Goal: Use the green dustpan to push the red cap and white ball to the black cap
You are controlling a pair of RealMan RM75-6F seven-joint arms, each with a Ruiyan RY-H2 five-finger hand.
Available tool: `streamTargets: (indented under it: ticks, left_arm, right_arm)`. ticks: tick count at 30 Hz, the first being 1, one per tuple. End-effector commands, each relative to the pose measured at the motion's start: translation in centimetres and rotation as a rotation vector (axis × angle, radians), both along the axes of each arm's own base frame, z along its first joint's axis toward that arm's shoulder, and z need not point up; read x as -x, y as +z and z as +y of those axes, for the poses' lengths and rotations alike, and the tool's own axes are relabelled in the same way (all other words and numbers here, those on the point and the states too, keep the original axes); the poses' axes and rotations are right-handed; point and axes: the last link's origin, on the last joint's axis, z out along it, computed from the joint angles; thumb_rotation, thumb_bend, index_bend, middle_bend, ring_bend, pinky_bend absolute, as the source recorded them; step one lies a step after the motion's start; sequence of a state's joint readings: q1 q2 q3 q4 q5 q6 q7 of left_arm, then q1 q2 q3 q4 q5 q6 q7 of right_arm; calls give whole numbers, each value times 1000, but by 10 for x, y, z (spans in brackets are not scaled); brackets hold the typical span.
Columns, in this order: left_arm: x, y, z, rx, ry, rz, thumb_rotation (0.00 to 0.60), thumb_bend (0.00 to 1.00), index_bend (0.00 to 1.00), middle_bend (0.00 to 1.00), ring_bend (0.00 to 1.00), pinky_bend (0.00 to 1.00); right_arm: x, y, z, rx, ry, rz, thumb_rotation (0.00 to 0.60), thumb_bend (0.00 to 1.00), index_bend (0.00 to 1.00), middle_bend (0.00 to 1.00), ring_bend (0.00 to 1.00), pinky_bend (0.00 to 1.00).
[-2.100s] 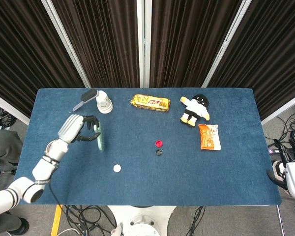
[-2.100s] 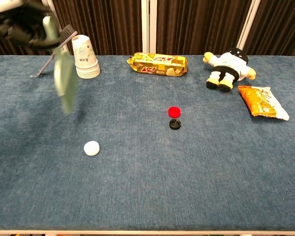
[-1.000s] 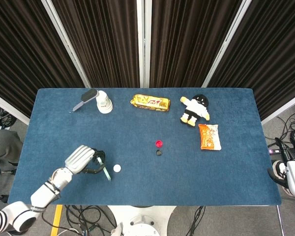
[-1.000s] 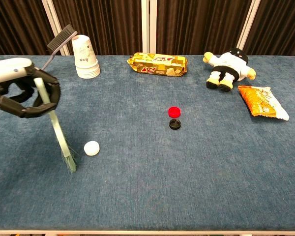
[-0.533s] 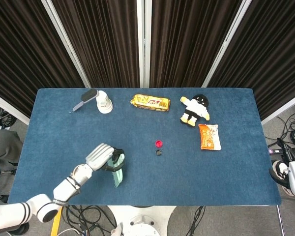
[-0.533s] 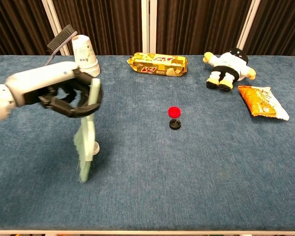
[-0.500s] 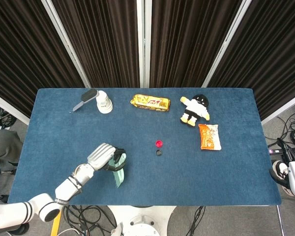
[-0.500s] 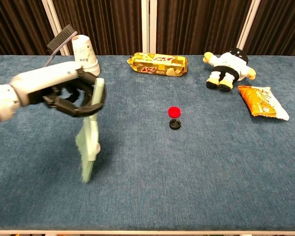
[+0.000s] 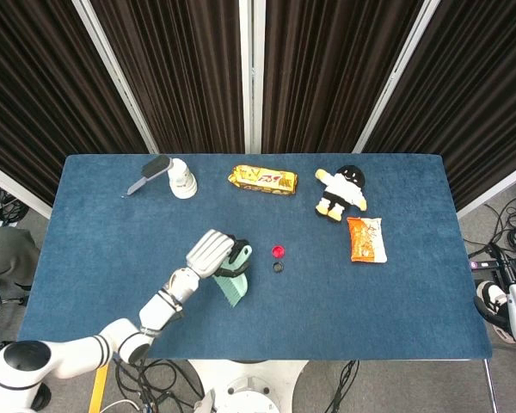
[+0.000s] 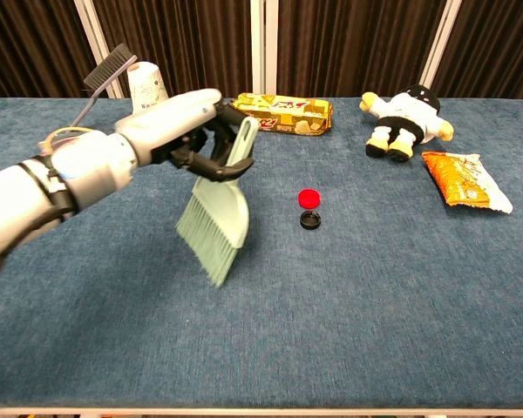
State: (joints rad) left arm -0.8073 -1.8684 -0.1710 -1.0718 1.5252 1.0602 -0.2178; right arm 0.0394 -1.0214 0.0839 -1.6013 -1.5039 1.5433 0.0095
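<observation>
My left hand (image 9: 213,254) grips the handle of the green dustpan (image 9: 235,282), which stands on edge left of the caps. In the chest view the left hand (image 10: 192,131) holds the dustpan (image 10: 215,218) tilted, its blade low over the cloth. The red cap (image 9: 279,251) lies just behind the black cap (image 9: 278,268), almost touching it; both are right of the dustpan and apart from it. The chest view shows the red cap (image 10: 309,198) and black cap (image 10: 310,219) too. The white ball is hidden in both views. My right hand (image 9: 502,303) sits off the table's right edge, its fingers unclear.
A brush (image 9: 149,175) and stacked paper cups (image 9: 181,179) stand at the back left. A yellow biscuit packet (image 9: 263,179) lies at the back middle. A plush toy (image 9: 342,193) and an orange snack bag (image 9: 366,239) lie to the right of the caps.
My left hand has swept the dustpan from the left of the table rightward toward the caps. The white ball, seen earlier beside the blade, is out of sight now.
</observation>
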Motion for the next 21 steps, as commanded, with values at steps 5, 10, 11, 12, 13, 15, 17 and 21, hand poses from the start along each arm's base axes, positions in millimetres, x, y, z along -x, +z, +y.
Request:
streamTargets:
  ticks: [5,10,11,12,13,15,17,21]
  left_arm:
    - [-36,-16,19,-63,-39,-50,538,422,550,648,629,882]
    - [-49,-26,28,-55,-7,-101,549,421,550,649,629,882]
    - [-51,-28,30,-57,-5,-105,549,422,550,649,629,882]
    - [-53,-29,31,-59,-4,-108,551,422,550,649,629,882]
    - [-55,-30,32,-60,-3,-112,553,421,550,649,629,882]
    - [-58,-30,35,-65,-1,-120,553,421,550,650,629,882]
    - [-58,-27,38,-74,0,-130,554,422,550,652,629,882]
    - [-47,-11,42,-95,2,-155,553,421,550,654,629,881]
  right_arm:
    - [1,0,0,1,-2,-2,600,149,37,217,6,124]
    - [2,1,0,3,-6,-4,600,149,37,217,6,124]
    - [2,1,0,2,-7,-3,600,149,37,217,6,125]
    - [3,1,0,2,-7,-3,600,149,37,217,6,125]
    - [3,1,0,2,-7,-3,600,150,37,217,7,125]
    - [3,2,0,4,-7,-4,600,149,37,217,6,124]
    - [3,2,0,5,-9,-5,600,149,37,217,6,124]
    - [4,3,0,7,-11,-4,600,149,37,217,6,125]
